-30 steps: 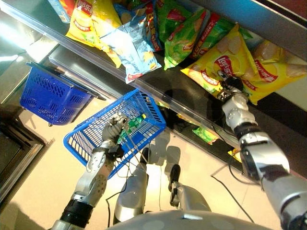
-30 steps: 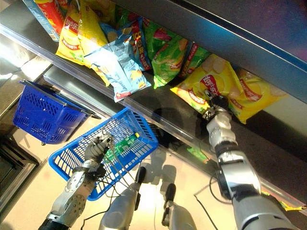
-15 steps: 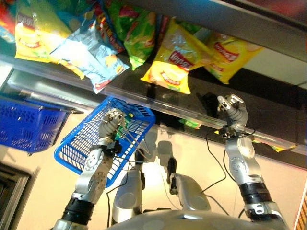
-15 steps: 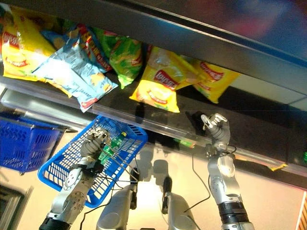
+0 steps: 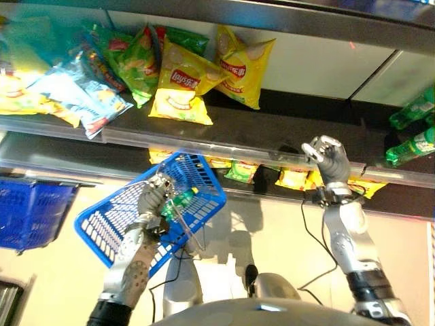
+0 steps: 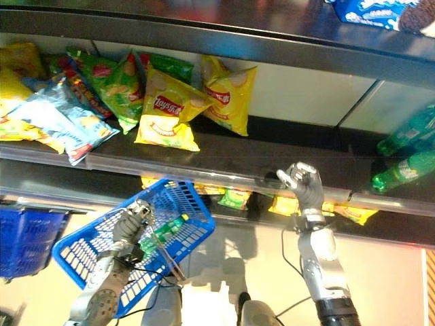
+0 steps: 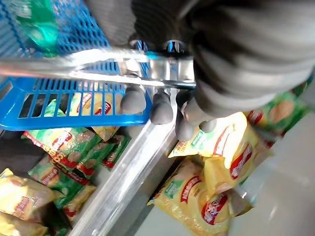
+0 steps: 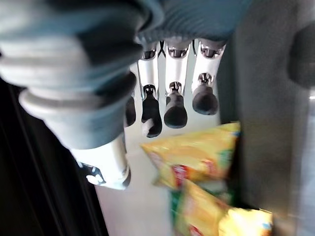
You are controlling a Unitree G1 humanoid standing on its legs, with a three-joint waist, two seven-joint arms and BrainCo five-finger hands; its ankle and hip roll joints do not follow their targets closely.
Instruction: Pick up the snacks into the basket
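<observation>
Snacks crowd a dark shelf [image 5: 272, 132] above the robot: yellow chip bags [image 5: 178, 92], green chip bags [image 5: 132, 58] and a pale blue bag [image 5: 75, 102] lie along it behind a clear front rail, and green bottles [image 5: 411, 119] lie on their sides at its right end. On the lower shelf, more yellow and green bags [image 5: 292, 178] sit just behind the raised right arm. The left robot hand [image 5: 153, 200] has its fingers curled round the metal wire handle [image 7: 98, 69] of a blue basket [image 5: 115, 224], which hangs tilted in front of the shelf edge — a green bottle [image 5: 178, 201] lies inside it, close to the hand. The right robot hand [image 5: 329, 159] is held up before the upper shelf's rail, fingers bent loosely and holding nothing; its wrist view shows the fingers [image 8: 174, 105] apart from the yellow bags [image 8: 194, 160] beyond them. A second blue basket [image 5: 30, 214] sits at the far left, well apart from the one being carried.
</observation>
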